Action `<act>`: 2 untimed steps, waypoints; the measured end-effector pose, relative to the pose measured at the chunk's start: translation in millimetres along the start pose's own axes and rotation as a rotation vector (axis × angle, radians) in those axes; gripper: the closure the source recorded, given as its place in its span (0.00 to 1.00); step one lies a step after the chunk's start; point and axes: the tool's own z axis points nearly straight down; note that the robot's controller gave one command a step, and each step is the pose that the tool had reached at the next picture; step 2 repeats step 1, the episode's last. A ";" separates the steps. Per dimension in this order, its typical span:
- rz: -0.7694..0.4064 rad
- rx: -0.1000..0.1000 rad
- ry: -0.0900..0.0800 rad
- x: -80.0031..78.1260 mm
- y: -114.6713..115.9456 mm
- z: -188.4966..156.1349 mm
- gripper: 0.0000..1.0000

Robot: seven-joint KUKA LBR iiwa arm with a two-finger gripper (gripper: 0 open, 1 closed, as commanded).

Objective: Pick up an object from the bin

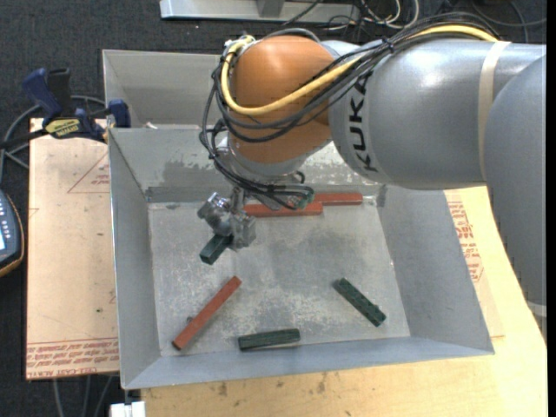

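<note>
**Dark-green short block at the gripper's tip: the hold is in doubt**

Dark-green short block of hard-looking material point(213, 250) lies tilted on the floor of the grey metal bin point(130, 259), just forward of the left end of the long red-brown flat strip point(334, 201) that runs along the back. The gripper point(228, 233) sits low at the block's upper end, touching or nearly touching it. I cannot tell whether it is spread, closed or pinching the block.

The main risk, as I judge it, is an off-centre hold. Taken at one end only, the block may swing, twist out or drop on the lift. The red-brown strip is also near and partly under the wrist, so it could be nudged or dragged.

A second red-brown strip point(207, 313) and two dark-green bars point(269, 340) point(359, 302) lie well forward of the long strip, out of harm's way.
</note>
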 end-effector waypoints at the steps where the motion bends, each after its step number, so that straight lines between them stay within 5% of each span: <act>1: 0.003 -0.003 0.001 -17.8 32.9 -47.1 1.00; 2: 0.003 -0.003 0.001 -17.8 32.9 -47.1 1.00</act>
